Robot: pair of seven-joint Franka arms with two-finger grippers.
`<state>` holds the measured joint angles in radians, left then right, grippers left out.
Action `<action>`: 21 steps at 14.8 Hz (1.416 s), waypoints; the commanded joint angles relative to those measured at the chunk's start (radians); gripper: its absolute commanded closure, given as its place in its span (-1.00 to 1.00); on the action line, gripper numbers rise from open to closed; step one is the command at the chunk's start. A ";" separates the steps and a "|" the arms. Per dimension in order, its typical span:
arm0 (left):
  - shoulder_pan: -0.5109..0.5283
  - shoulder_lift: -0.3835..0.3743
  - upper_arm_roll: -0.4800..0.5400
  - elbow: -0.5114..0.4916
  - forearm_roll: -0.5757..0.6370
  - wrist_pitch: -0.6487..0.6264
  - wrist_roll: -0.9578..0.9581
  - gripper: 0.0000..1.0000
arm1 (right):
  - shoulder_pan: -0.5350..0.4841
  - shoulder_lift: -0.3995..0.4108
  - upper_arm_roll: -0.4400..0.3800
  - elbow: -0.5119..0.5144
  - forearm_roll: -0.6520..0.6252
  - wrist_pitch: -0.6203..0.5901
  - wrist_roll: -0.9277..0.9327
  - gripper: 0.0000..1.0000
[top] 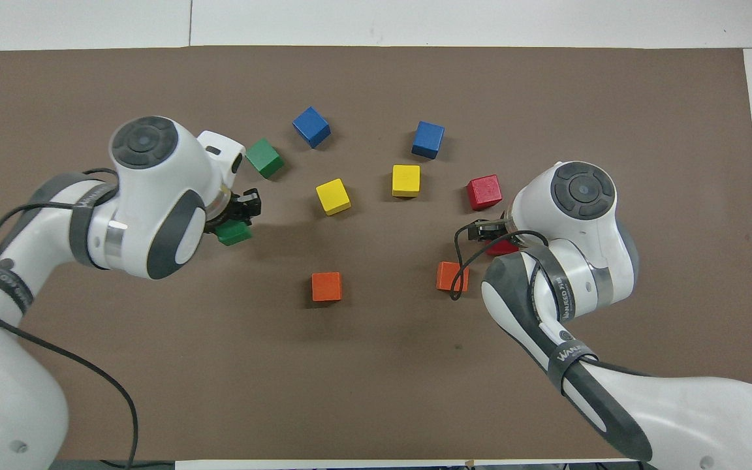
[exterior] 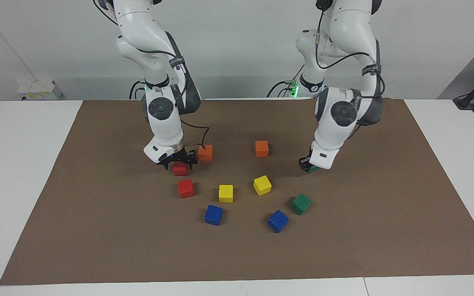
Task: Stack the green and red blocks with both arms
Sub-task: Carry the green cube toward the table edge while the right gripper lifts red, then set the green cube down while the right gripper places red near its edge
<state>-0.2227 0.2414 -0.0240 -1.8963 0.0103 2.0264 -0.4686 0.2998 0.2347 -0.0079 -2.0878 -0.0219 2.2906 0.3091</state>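
My right gripper [exterior: 178, 161] is down at a red block [exterior: 180, 169] on the brown mat, close beside an orange cube. In the overhead view this gripper [top: 488, 232] covers part of that red block [top: 501, 248]. The second red block [exterior: 186, 188] [top: 484, 192] lies loose just farther from the robots. My left gripper [exterior: 307, 164] is carrying a green block [exterior: 313, 169] above the mat, mostly hidden under it. The overhead view shows the left gripper [top: 240, 214] over that green block [top: 234, 233]. The second green block [exterior: 301, 203] [top: 264, 158] lies loose farther out.
Two orange cubes [exterior: 205, 152] [exterior: 261, 148] lie nearer the robots between the arms. Two yellow cubes [exterior: 226, 193] [exterior: 262, 185] and two blue cubes [exterior: 213, 214] [exterior: 278, 220] lie farther out. The brown mat [exterior: 97, 213] covers the white table.
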 commanded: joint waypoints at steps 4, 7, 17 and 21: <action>0.186 -0.022 -0.007 -0.021 0.005 0.026 0.365 1.00 | 0.022 -0.011 0.000 -0.054 0.010 0.085 0.024 -1.00; 0.247 0.008 -0.007 -0.014 0.005 0.112 0.455 1.00 | 0.024 -0.002 0.000 -0.055 0.010 0.096 0.030 -1.00; 0.287 0.133 -0.007 0.031 0.007 0.233 0.568 1.00 | 0.032 -0.009 0.000 -0.045 0.010 0.043 0.031 1.00; 0.289 0.136 -0.007 0.025 0.000 0.239 0.565 1.00 | -0.050 -0.015 -0.004 0.093 0.008 -0.118 -0.034 1.00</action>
<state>0.0525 0.3629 -0.0218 -1.8814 0.0104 2.2477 0.0787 0.3034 0.2321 -0.0148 -2.0749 -0.0214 2.2659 0.3168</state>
